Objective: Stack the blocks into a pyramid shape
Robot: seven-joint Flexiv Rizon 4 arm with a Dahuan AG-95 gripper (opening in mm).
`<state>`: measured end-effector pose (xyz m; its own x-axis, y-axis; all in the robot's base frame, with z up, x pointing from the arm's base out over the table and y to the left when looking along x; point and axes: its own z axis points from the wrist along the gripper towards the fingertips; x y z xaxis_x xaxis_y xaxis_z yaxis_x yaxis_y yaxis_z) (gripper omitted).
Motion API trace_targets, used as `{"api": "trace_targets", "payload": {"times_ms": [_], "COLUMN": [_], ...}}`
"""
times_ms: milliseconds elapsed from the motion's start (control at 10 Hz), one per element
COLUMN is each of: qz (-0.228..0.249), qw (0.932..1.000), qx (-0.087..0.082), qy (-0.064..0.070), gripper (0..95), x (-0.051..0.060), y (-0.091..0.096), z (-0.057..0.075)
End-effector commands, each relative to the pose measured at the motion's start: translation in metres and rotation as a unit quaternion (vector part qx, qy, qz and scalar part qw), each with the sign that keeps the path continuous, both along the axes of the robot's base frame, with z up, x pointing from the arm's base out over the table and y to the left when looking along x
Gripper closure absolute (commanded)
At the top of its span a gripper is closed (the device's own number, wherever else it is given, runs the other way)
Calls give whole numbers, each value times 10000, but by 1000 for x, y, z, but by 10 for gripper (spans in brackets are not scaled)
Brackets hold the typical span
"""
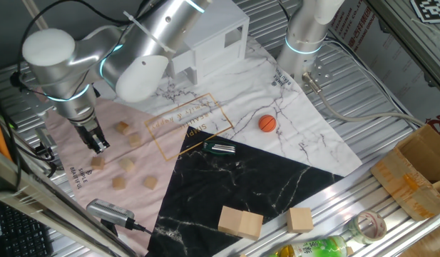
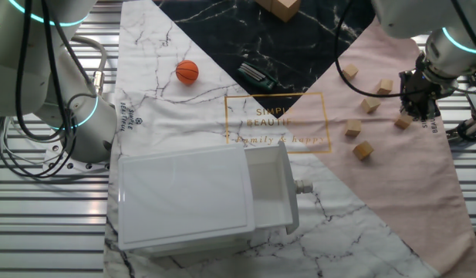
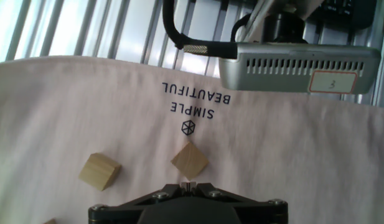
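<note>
The pink mat [image 3: 291, 162] read "SIMPLE BEAUTIFUL" beside smooth tan wooden cubes [image 1: 122, 128]. The gripper [image 1: 100, 146] hung just over one, fingers apparently closed, holding nothing.

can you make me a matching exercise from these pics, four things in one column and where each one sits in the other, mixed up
Things:
1. small orange ball
2. two large pale wooden blocks
3. small light-tan wooden cubes
4. white plastic drawer box

Places:
A. on the pink part of the mat, around the robot's claw
B. on the white marble part, its drawer pulled open
C. on the white marble part, alone in the open
D. at the black marble part's edge, far from the claw

Pairs: 1-C, 2-D, 3-A, 4-B
</note>
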<state>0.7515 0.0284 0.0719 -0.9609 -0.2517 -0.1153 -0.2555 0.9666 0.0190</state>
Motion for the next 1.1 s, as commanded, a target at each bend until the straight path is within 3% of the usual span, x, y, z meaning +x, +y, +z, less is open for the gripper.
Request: {"api": "trace_targets", "payload": {"times_ms": [100,300,700,1100], "qz": [-200,-343,-354,-342], "qw": [9998,9994,9993,9994], "qx": [43,54,54,94], "qy": [-39,58,61,47], "gripper": [950,950,950,950], "x": [-1,-1,-1,7], "y": [0,0,1,8], "z": [1,1,0,-6]}}
